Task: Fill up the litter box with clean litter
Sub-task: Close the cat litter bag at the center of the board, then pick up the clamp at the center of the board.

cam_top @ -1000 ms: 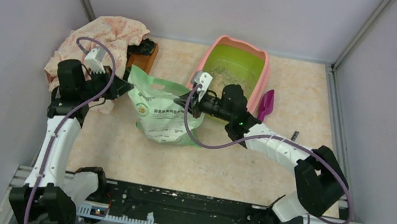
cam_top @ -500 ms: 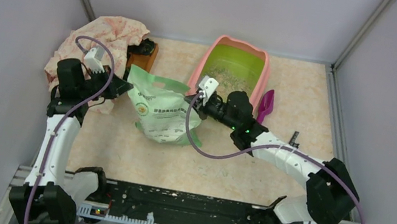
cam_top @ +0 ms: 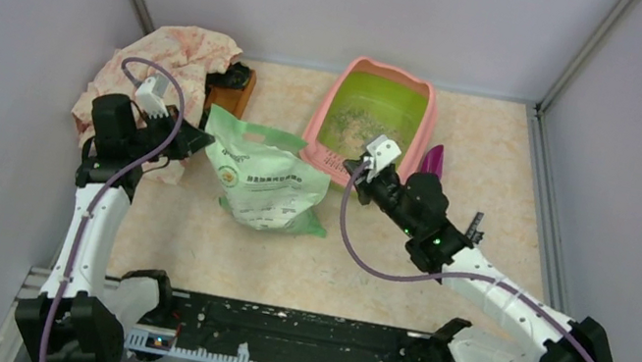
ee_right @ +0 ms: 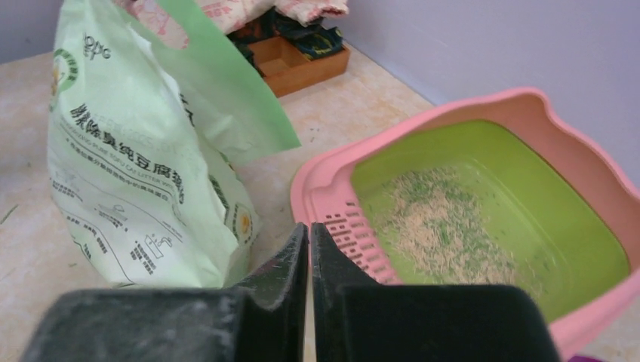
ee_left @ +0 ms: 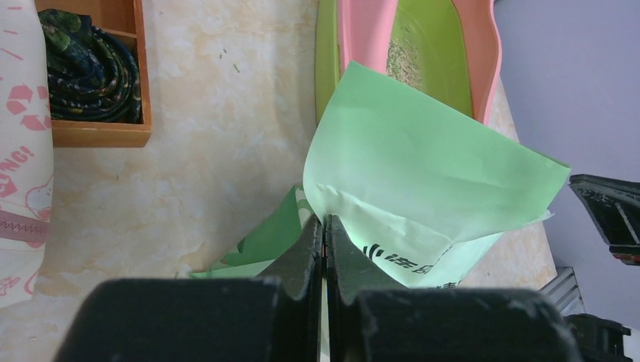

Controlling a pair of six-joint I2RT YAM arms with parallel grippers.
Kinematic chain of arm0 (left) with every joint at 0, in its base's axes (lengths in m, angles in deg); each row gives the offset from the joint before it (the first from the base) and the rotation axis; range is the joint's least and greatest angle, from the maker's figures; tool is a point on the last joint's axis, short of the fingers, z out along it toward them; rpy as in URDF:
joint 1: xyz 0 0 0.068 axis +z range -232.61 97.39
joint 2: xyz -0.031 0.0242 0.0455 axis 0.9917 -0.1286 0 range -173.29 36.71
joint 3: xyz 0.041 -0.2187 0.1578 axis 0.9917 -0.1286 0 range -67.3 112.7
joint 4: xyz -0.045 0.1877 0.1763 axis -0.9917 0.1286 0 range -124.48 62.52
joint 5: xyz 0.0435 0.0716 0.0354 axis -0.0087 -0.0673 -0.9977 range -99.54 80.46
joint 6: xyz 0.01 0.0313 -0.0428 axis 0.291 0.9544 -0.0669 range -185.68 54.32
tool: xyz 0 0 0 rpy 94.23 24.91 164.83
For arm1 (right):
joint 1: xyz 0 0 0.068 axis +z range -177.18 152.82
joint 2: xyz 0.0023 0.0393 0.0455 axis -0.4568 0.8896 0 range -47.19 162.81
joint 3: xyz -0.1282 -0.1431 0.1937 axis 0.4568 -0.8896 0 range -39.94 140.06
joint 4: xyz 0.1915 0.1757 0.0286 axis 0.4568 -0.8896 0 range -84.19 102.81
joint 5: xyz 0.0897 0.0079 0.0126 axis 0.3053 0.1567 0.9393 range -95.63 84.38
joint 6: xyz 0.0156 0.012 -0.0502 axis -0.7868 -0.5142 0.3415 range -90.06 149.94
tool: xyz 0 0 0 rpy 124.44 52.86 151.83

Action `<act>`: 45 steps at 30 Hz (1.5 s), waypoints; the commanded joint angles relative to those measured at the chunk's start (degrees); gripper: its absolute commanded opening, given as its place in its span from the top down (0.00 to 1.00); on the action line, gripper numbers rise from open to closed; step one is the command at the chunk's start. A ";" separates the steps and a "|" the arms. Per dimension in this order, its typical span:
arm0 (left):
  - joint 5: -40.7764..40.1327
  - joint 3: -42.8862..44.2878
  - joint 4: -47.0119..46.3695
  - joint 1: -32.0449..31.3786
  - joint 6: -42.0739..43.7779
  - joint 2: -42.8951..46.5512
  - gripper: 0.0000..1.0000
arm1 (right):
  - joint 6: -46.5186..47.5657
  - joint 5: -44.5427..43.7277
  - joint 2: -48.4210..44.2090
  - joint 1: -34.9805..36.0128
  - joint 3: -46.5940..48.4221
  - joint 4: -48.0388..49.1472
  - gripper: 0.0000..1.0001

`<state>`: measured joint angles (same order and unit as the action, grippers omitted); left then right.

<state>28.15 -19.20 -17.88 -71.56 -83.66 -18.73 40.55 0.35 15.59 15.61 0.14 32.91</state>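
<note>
So, left claw (ee_left: 323,226): clamped tight on the top flap of the light green bag (ee_left: 423,166), probably to keep it standing with the mouth up so nothing spills.
Right claw (ee_right: 309,230): fingers pressed together with nothing between them, hanging free over the tabletop.
Just ahead of right claw: the slotted pink ledge of the litter box (ee_right: 321,181), its near corner closest to the tips.
Further ahead, to its right: the clean litter (ee_right: 441,222), only a thin beige scatter with green flecks on the lime floor, so the box looks far from filled.
Left of right claw: the bag, close beside the box, can't tell if they touch; handy spot for tipping it in.
Next move, a guess: right claw would need to spread and take the magenta scoop.
Right of right claw: magenta scoop (cam_top: 430,165) beside the box's rim.
Beyond left claw, to its left: wooden tray (ee_left: 98,132) and pink cloth (cam_top: 179,57), not part of the job.
</note>
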 commanded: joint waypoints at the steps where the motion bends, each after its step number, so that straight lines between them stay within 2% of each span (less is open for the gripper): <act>1: -1.64 3.06 -2.93 1.15 0.81 0.38 0.96 | -3.16 -5.43 -3.51 -1.70 0.24 -3.40 0.89; 5: -1.74 2.89 -2.94 1.14 0.75 0.51 0.95 | -8.41 -17.50 -2.46 -3.71 3.09 -11.25 0.58; 8: -1.55 2.68 -2.94 1.16 0.74 0.67 0.94 | -19.38 -21.79 -0.80 -10.49 6.73 -21.66 0.43; 9: -1.30 2.49 -3.04 1.13 0.63 0.68 0.94 | -22.63 -23.01 0.16 -12.97 8.14 -25.68 0.42; 13: -0.63 1.94 -4.06 1.13 0.06 0.32 0.93 | -29.81 -32.59 7.29 -17.86 13.12 -39.14 0.41; 15: -0.38 1.85 -4.20 1.14 0.02 0.23 0.93 | -31.78 -34.42 10.67 -19.53 13.95 -41.89 0.41; 21: -0.37 1.78 -4.28 1.16 -0.23 0.43 0.88 | -35.90 -32.08 14.88 -22.84 11.51 -38.53 0.40; 27: -0.02 1.89 -4.37 1.15 -0.60 0.63 0.86 | -35.94 -32.74 12.02 -24.97 9.40 -37.96 0.40; 34: 1.46 2.40 -4.91 1.11 -1.23 0.25 0.84 | -45.16 -38.50 5.68 -33.33 7.48 -50.45 0.41; 39: 3.00 0.16 -7.08 1.16 -2.77 -0.52 0.75 | -50.33 -36.01 -0.42 -39.21 2.10 -52.34 0.45; 45: 4.02 -0.73 -7.63 1.26 -3.13 -1.28 0.66 | -50.59 -29.26 1.77 -48.79 0.11 -51.33 0.48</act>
<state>30.09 -19.44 -23.82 -70.60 -86.30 -19.91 -8.28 -32.83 16.64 -28.74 0.92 -18.71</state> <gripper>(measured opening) 0.326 0.530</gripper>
